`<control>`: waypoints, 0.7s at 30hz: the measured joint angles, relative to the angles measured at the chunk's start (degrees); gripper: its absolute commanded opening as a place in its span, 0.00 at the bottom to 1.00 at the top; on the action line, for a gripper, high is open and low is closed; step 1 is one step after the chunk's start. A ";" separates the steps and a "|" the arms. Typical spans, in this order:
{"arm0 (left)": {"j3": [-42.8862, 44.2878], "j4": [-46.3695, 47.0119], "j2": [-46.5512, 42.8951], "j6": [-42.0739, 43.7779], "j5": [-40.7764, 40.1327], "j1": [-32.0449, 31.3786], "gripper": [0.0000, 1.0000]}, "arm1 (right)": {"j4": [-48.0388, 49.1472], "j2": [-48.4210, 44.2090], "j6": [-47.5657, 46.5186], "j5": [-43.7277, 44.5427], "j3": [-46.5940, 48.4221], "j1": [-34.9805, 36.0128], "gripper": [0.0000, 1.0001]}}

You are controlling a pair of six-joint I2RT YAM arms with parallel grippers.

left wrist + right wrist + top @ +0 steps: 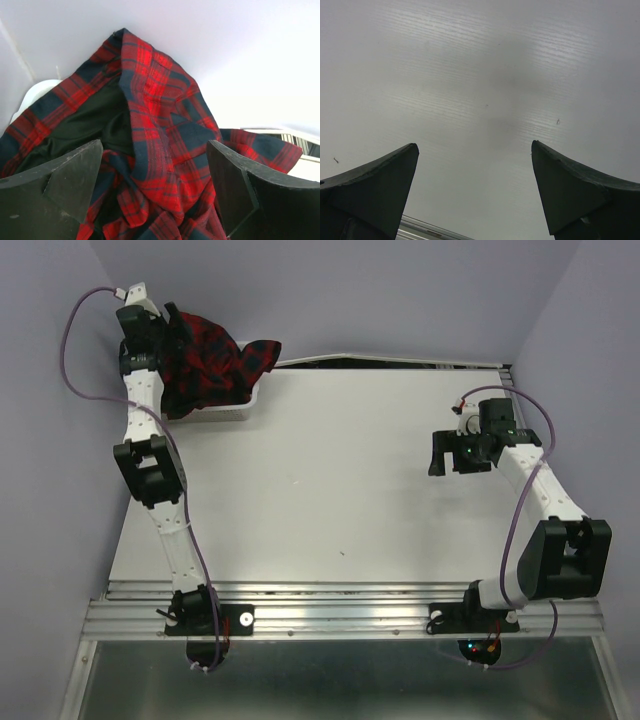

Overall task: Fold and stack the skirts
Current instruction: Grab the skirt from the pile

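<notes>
Plaid skirt (215, 365) sits bunched in the white basket (222, 414), with one corner draped over the rim on its right side. Left claw (155, 165) hangs just above the basket, fingers spread wide, plaid cloth showing between them. Right claw (475, 160) is well apart from the basket, over the surface (320, 500), fingers also spread.
</notes>
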 measured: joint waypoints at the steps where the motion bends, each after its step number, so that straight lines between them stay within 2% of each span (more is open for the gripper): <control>1: 0.00 -0.24 0.00 0.00 0.00 0.00 0.93 | 0.00 0.00 -0.04 0.00 0.00 0.00 1.00; 6: 0.00 -0.39 0.48 0.37 1.16 -0.07 0.82 | 0.00 0.02 -0.26 0.28 0.00 0.00 1.00; 10: 0.00 -0.50 1.64 0.68 1.44 -0.39 0.81 | 0.00 0.11 -0.26 0.44 0.00 0.00 1.00; 13: 0.04 -0.55 3.26 -0.33 1.40 -0.76 0.84 | 0.00 0.72 -0.24 0.42 0.00 0.00 1.00; 16: 0.04 -1.01 4.68 -1.16 1.33 -0.94 0.79 | 0.00 1.46 -0.24 0.42 0.11 0.00 1.00; 20: 0.04 -1.55 5.53 -1.68 1.27 -1.03 0.46 | 0.02 1.86 -0.24 0.44 0.37 0.00 1.00; 21: 0.04 -1.57 5.57 -1.68 1.40 -1.03 0.26 | 0.02 1.86 -0.24 0.44 0.42 0.00 1.00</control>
